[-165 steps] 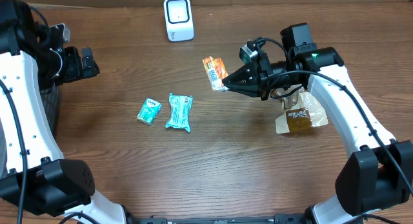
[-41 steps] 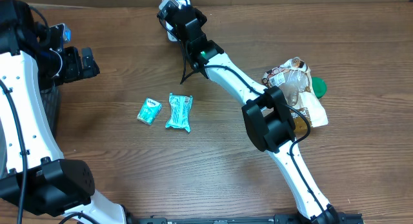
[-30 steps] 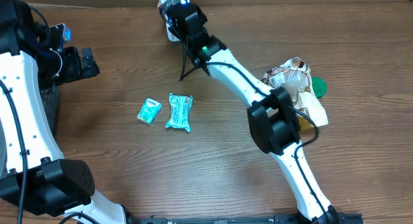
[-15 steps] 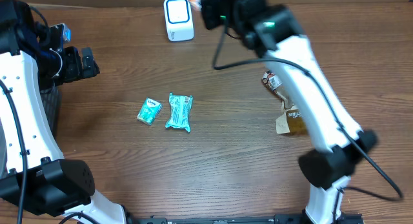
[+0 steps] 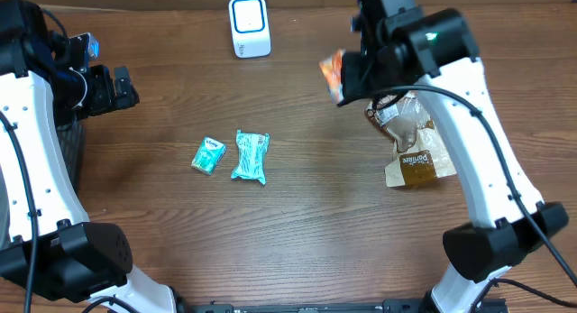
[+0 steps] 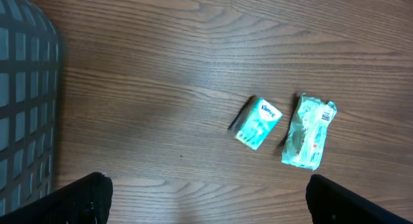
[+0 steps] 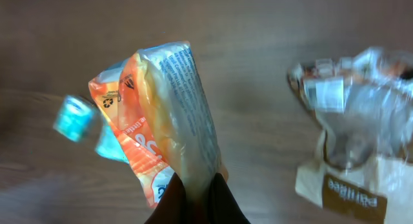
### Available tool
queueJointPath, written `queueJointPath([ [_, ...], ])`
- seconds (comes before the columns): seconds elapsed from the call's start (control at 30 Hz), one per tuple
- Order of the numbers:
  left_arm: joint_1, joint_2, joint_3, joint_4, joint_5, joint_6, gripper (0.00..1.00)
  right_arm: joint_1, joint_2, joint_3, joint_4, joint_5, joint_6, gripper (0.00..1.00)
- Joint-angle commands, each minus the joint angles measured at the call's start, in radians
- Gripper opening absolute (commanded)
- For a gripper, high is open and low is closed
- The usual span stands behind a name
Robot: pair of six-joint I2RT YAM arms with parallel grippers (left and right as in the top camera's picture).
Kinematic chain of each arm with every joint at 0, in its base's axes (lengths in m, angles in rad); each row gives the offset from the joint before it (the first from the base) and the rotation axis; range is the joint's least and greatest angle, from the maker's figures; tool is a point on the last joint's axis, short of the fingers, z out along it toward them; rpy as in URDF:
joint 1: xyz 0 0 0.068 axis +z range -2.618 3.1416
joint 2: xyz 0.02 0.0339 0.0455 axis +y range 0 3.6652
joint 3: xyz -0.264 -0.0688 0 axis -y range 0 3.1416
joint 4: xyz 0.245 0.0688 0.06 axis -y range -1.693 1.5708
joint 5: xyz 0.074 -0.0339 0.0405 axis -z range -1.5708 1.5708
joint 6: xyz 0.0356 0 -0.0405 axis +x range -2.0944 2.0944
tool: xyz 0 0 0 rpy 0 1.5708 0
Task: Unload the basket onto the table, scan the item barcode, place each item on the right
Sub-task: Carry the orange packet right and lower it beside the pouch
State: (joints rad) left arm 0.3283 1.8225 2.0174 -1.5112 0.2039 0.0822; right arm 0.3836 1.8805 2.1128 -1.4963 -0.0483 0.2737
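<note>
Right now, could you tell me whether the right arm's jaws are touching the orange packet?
Touching. The right wrist view shows the jaws pinched shut on the lower edge of the orange packet, which rises from between them.

The scanner (image 5: 249,26) stands at the far edge of the table (image 5: 315,232). Left of the middle, a tissue pack (image 5: 208,156) lies just left of a wipes packet (image 5: 251,156), apart. A heap of bags (image 5: 415,146) lies toward the right edge. The snack packet (image 5: 332,74) hangs in the right gripper (image 7: 193,184), between scanner and bags. A basket (image 6: 26,121) sits at the left edge.
</note>
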Motion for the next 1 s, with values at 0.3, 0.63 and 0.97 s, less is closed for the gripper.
queueJointPath([
  [0.3, 0.004, -0.004, 0.005, 0.002, -0.002, 0.016, 1.0, -0.078, -0.001, -0.503, 0.212, 0.093, 0.071, 0.04],
  [0.63, 0.004, -0.004, 0.005, 0.002, -0.002, 0.016, 1.0, -0.146, -0.001, -0.603, 0.292, 0.161, 0.063, 0.24],
  [0.97, 0.004, -0.004, 0.005, 0.002, -0.002, 0.016, 1.0, -0.167, -0.001, -0.544, 0.26, 0.146, -0.001, 0.39],
])
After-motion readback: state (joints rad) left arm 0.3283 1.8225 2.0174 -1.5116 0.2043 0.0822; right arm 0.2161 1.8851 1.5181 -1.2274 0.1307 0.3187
